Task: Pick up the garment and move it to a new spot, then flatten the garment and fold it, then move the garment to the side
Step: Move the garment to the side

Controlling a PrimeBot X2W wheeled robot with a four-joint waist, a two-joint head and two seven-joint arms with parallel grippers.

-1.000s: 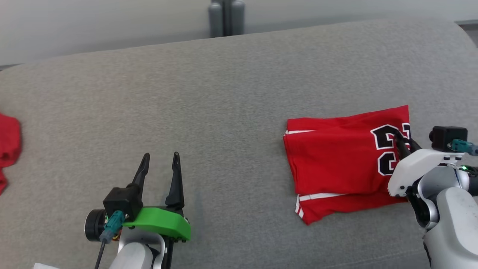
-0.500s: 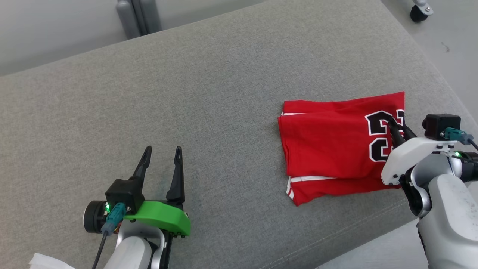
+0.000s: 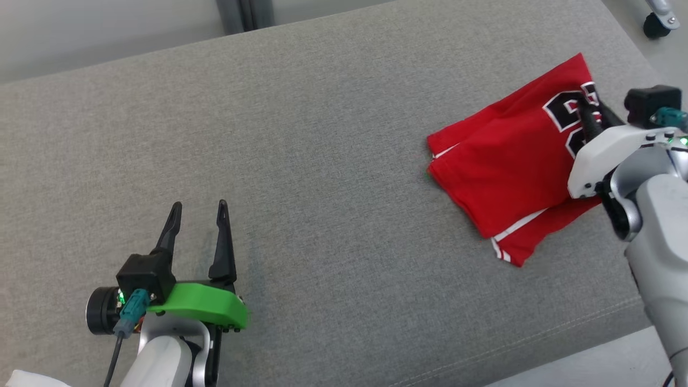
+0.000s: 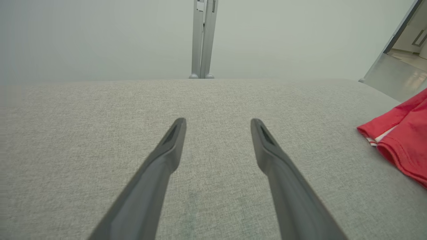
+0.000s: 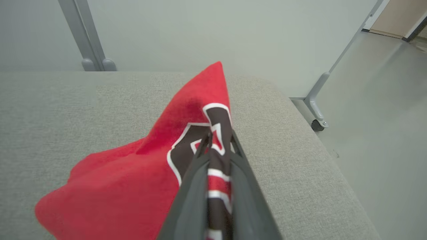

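While the folded red jersey [image 3: 505, 166] lies on the grey cushion [image 3: 322, 134], the right gripper [image 3: 588, 110] is clamped on its numbered edge. The left gripper [image 3: 199, 207] sits well apart from it, fingers spread.

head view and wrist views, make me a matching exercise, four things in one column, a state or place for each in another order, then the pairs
Column A
1 left gripper
2 right gripper
3 garment
4 caster wheel

Column B
a folded, red, on the grey cushion
b on the floor
c open above bare cushion
d shut on the number print

Pairs: 1-c, 2-d, 3-a, 4-b
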